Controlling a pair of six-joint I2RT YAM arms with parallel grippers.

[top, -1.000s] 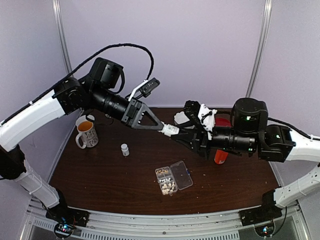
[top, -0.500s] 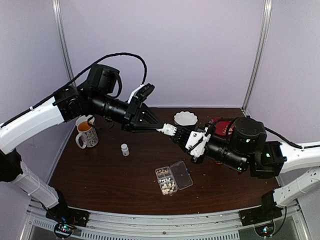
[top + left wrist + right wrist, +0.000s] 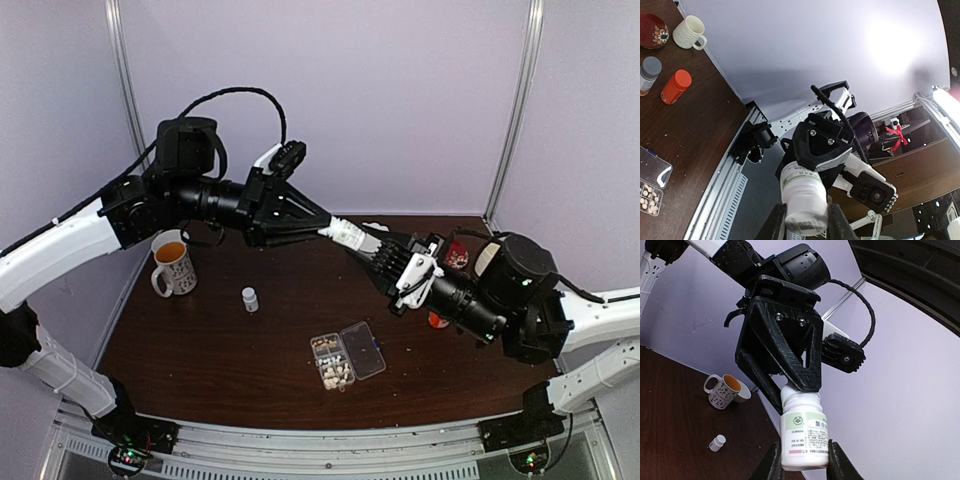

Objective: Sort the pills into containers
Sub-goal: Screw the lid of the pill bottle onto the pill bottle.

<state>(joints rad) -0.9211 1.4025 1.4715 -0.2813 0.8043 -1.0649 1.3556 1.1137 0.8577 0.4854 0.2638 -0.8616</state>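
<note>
High above the dark wooden table [image 3: 230,350], two arms meet end to end over a white bottle [image 3: 804,432]; the left gripper [image 3: 805,225] is clamped on the bottle's neck end, its two fingers pressed to either side; the right gripper [image 3: 802,462] is closed round the labelled body from the opposite end, so each set of jaws stands narrow and full of the same bottle; the bottle hangs in the air over the back half of the table, touching nothing below it.

The organiser box [image 3: 347,360] lies flat near the middle of the table's front edge, turned slightly askew; its clear lid [image 3: 363,349] is swung open and rests on the table on the right side; the pills [image 3: 331,363] show as pale cream clusters in the cells [image 3: 338,376] of the left half; how many lie in each cell is too small to tell; both grippers are well apart from the box.

A patterned mug [image 3: 176,268] with an orange inside stands by the table's left edge; a small white bottle [image 3: 250,298] stands upright between that mug and the organiser box, apart from both; toward the back right corner, the left wrist view shows a red bowl [image 3: 651,30] and a white ribbed mug [image 3: 687,32] side by side, with a grey-capped bottle [image 3: 647,72] and an orange bottle [image 3: 675,86] upright near them; from overhead the right arm covers most of that group.
</note>
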